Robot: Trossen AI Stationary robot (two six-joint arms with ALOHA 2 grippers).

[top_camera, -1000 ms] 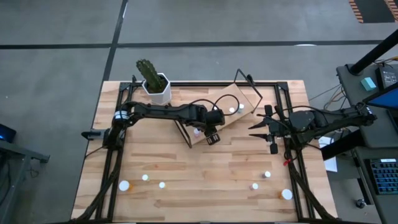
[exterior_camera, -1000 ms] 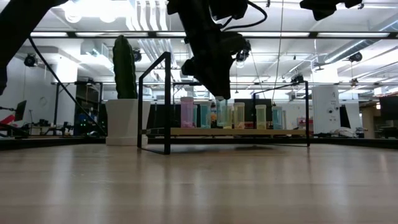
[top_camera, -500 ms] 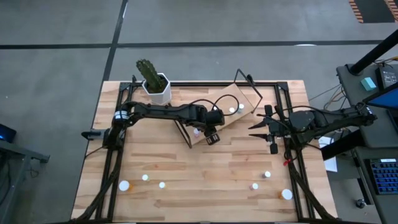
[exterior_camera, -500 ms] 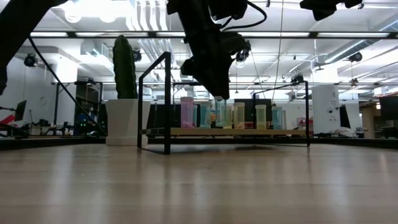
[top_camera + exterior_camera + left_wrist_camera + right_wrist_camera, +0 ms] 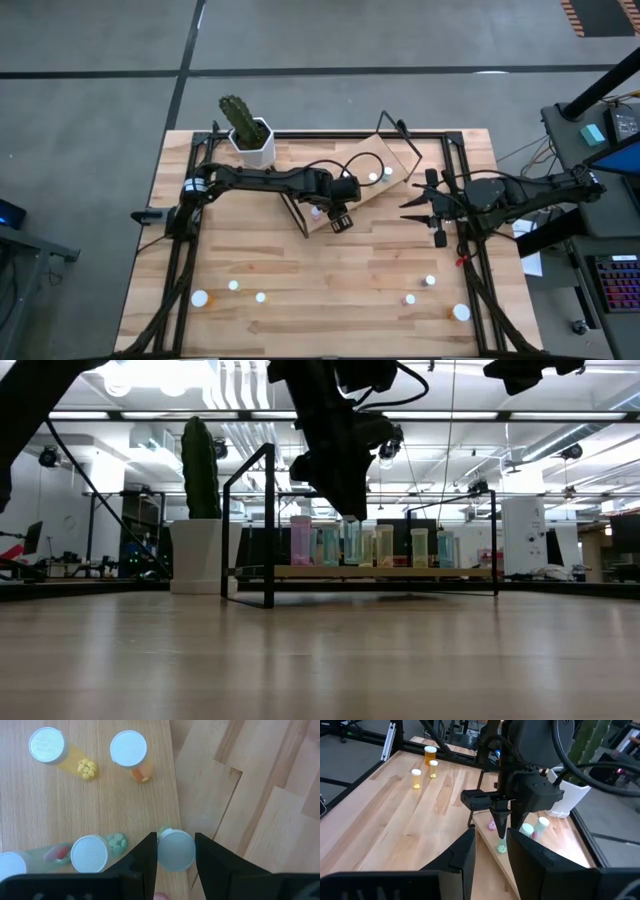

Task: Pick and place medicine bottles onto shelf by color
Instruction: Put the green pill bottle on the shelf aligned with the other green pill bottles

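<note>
From above, the left gripper (image 5: 341,222) sits over the near end of the tilted shelf (image 5: 392,159), and only a few white caps show on the board. The left wrist view fills that in: its jaws are part open on both sides of a pale-capped bottle (image 5: 175,850), standing upright at the board's edge with the plank table (image 5: 260,795) beyond it. That same view shows what the bottles on the shelf carry: a white-capped bottle (image 5: 47,745) with yellow pills, a second white-capped bottle (image 5: 129,749) with an orange body and a pill or two, and a third bottle (image 5: 90,853) with pale green tablets, just beside the one between the jaws. The low view alone shows the bottles as a standing row (image 5: 375,546) of tinted tubes on the board inside the black wire frame, with the cactus pot (image 5: 196,556) to one side. The right gripper (image 5: 412,206) hangs above the table beside the shelf's far end, well apart from it; its jaws stand slightly apart with nothing between them, as the right wrist view shows. Loose bottles (image 5: 233,286) remain near the front edge of the table, some on the left and some (image 5: 430,281) on the right.
</note>
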